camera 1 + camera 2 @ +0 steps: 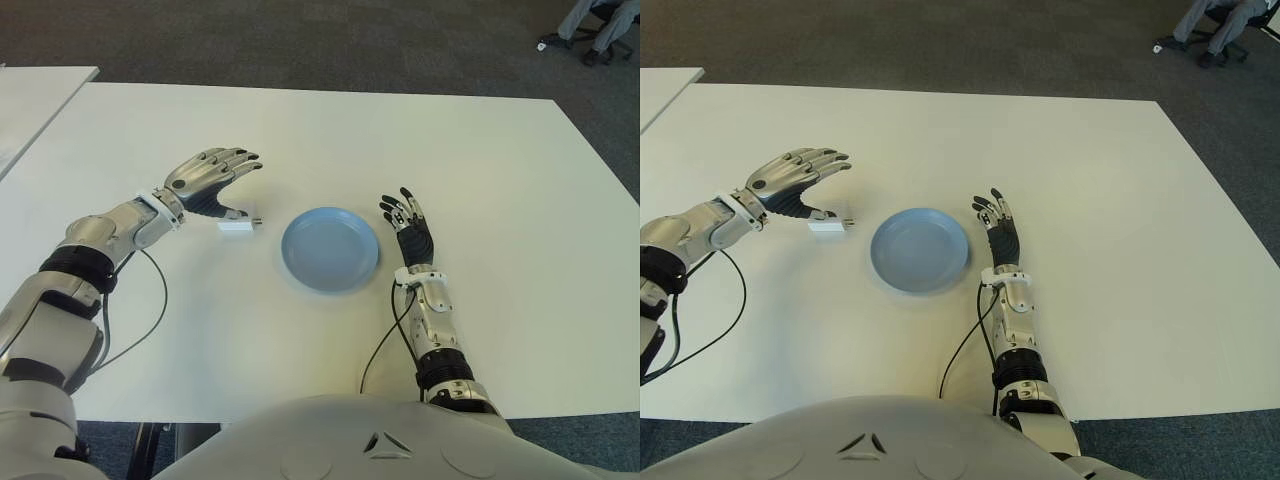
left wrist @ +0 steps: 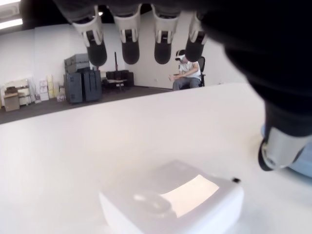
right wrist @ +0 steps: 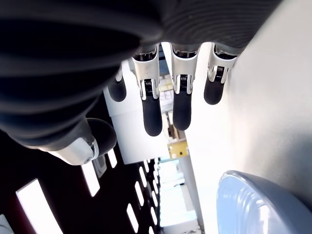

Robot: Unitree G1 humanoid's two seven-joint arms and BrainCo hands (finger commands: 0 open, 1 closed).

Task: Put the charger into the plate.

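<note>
While the charger (image 1: 237,227) lies flat on the white table (image 1: 480,160), it sits just to the left of the plate (image 1: 330,249), apart from its rim, with its prongs pointing toward the plate. It is a small white block; nothing grips it. In the left wrist view it shows close under the palm, resting on the table surface.

Left hand (image 1: 207,180): positioned directly above and slightly left of the charger. Its fingers (image 1: 235,160) are extended and spread, curving forward over the charger without closing on it. The thumb reaches down beside the charger on its far side; whether it touches the charger cannot be told.

Plate: light blue, round, shallow, upright on the table near its middle, holding nothing.

Right hand (image 1: 408,228): shows just to the right of the plate, palm facing sideways toward the plate, fingers straight and loosely spread, holding nothing. The right wrist view confirms the extended fingers, with the plate's rim beside them.

Black cables (image 1: 150,300) run from both forearms back along the table toward the robot's body. A second white table edge (image 1: 30,100) shows at far left. Dark carpet (image 1: 300,40) lies beyond the table. A seated person (image 2: 186,75) shows in the background.
</note>
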